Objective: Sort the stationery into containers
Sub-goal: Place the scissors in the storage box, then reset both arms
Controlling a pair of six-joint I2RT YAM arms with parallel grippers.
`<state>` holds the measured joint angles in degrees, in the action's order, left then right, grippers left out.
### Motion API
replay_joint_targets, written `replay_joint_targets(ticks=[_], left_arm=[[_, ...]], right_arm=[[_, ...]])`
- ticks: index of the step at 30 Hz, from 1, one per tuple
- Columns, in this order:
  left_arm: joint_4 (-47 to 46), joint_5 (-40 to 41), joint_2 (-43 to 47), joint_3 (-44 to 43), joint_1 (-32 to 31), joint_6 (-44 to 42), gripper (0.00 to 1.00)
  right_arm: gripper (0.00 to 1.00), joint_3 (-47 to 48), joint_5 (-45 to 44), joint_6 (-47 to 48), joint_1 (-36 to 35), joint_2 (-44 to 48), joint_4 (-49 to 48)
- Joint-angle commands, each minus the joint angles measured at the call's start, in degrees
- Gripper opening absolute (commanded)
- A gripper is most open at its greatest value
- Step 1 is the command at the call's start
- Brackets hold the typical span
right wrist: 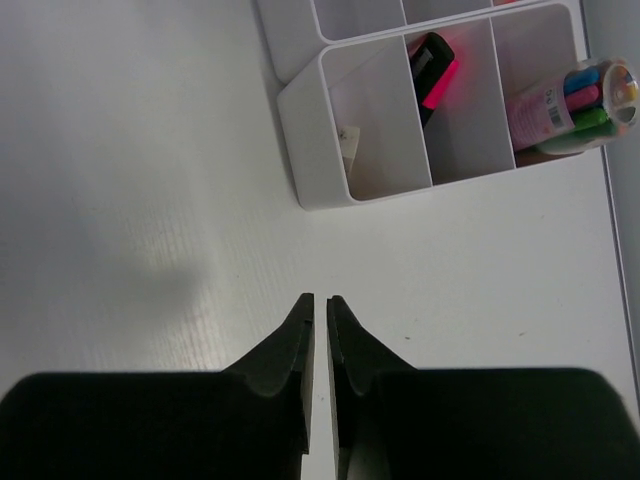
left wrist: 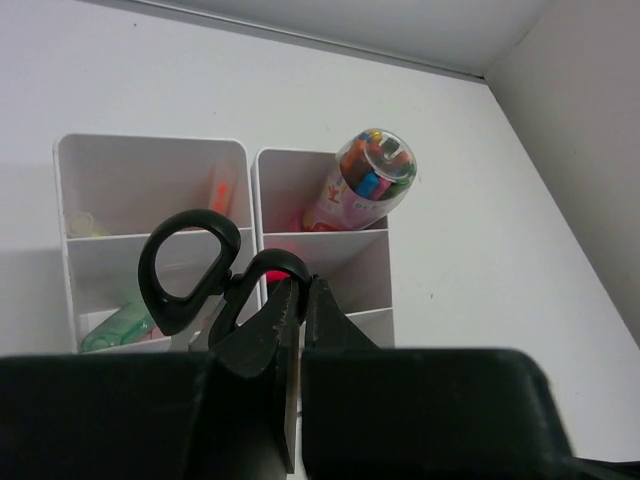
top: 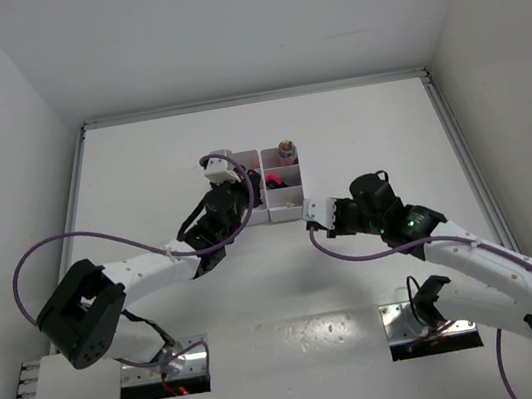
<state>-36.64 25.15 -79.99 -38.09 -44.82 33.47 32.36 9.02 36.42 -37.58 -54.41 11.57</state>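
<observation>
My left gripper (left wrist: 300,285) is shut on the black-handled scissors (left wrist: 152,280), holding them handles forward just above the white containers (left wrist: 250,180), over the middle left compartment. A green highlighter (left wrist: 115,327) lies in the middle left compartment. In the right wrist view a pink highlighter (right wrist: 435,75) with a black cap stands in the middle compartment of the containers (right wrist: 310,150), and a small pale eraser (right wrist: 348,140) lies in the nearest one. My right gripper (right wrist: 320,300) hovers over bare table just short of the containers, shut, with nothing between its fingers.
A clear-capped tube of coloured pens (left wrist: 365,180) leans in the far right compartment. In the top view the containers (top: 281,182) stand at the table's middle back, the left gripper (top: 226,170) over them and the right gripper (top: 311,215) beside their near right corner. White walls enclose the table.
</observation>
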Motion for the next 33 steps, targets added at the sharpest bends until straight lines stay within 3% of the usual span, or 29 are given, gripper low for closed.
replay_joint_targets(ticks=[1, 8, 12, 16, 17, 18, 21, 23, 25, 29, 33], left_arm=[[-5.28, 1.04, -0.79, -2.95, -0.62, -0.69, 0.04], [-3.17, 1.66, -2.63, -2.96, -0.62, 0.89, 0.37], [-2.03, 1.66, -2.10, -2.96, -0.62, 0.89, 0.43], [0.78, 1.13, 0.96, -3.66, -0.62, -0.42, 0.46], [1.83, 1.13, 1.93, -5.32, -1.32, -0.95, 0.48], [3.14, 1.13, 4.11, -6.12, -2.02, -1.74, 0.54], [12.97, 0.43, 7.90, -10.84, -2.82, -4.64, 0.65], [23.42, 1.21, 12.56, -12.97, -3.52, -6.39, 0.77], [30.19, 3.67, 15.98, -14.12, -3.52, -7.01, 1.00], [47.84, 6.40, 23.72, -13.60, -1.07, -9.57, 1.00], [53.51, 9.03, 31.80, -10.09, 0.34, -11.85, 1.00]], right_arm=[[0.10, -0.37, -0.40, -0.74, 0.23, 0.45, -2.34], [0.15, -0.37, -0.40, -0.74, 0.23, 0.45, -2.34], [0.24, -0.37, -0.40, -0.74, 0.76, 0.45, -2.34], [0.51, -0.37, -1.02, -0.74, 0.76, 1.58, -2.34], [0.79, -0.37, -1.54, -0.74, 0.76, 2.20, -2.34], [0.99, -0.37, -1.55, -1.52, 0.76, 2.21, -2.34], [1.00, 0.42, -6.10, -7.13, 0.76, 3.43, -3.48], [1.00, 3.58, -9.96, -13.97, 0.76, 3.44, -2.62], [1.00, 7.44, -11.38, -18.91, 0.76, 2.21, -0.69], [1.00, 10.79, -11.39, -29.29, 0.76, 1.07, -1.20], [1.00, 12.11, -14.03, -32.47, 0.76, -0.95, -3.39]])
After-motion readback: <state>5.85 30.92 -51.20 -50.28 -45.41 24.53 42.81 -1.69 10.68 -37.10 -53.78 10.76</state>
